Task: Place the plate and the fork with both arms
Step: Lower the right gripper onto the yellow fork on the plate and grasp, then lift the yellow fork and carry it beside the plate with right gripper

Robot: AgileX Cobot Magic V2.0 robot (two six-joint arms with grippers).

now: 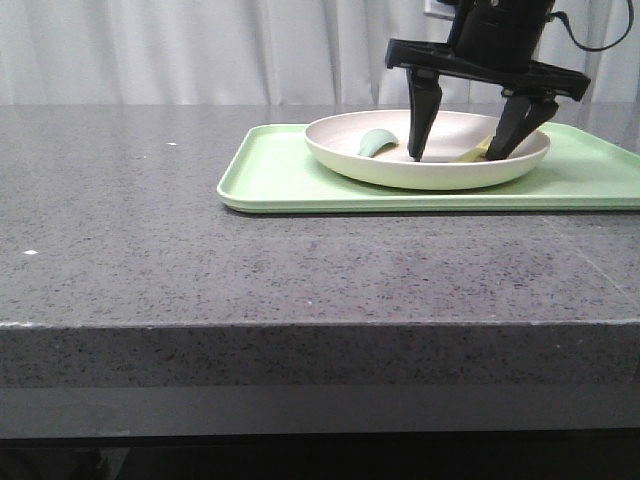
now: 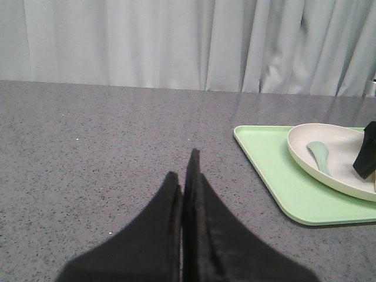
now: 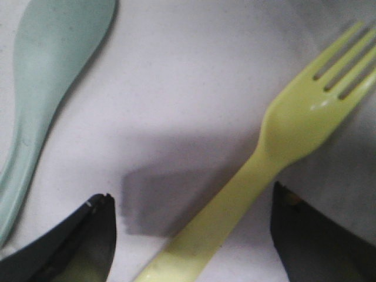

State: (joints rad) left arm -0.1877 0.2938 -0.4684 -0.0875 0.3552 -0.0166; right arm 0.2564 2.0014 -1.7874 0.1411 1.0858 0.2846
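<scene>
Right now the right tool [image 1: 460,155] is down inside the plate [image 1: 340,150], its two black fingers spread wide with the tips just at the plate's floor. The cream plate sits on a light-green tray [image 1: 270,170] in the upper right of the front view, on the dark speckled table [image 1: 150,250]. Between those parted fingers lies the pale-yellow fork [image 3: 276,153]; in the right wrist view its handle runs from the bottom centre up to the tines at the upper right, and neither finger appears to touch it, so the tool is released around it rather than grasping. From the front only a sliver of the fork [image 1: 472,152] shows beside the right-hand finger. A grey-green spoon [image 1: 378,142] rests in the left part of the plate, well apart from the fork; it fills the left edge of the right wrist view.

The left tool [image 2: 187,176] is clenched with nothing in it, its fingers pressed together over bare table, with the tray off at the right of its view.
</scene>
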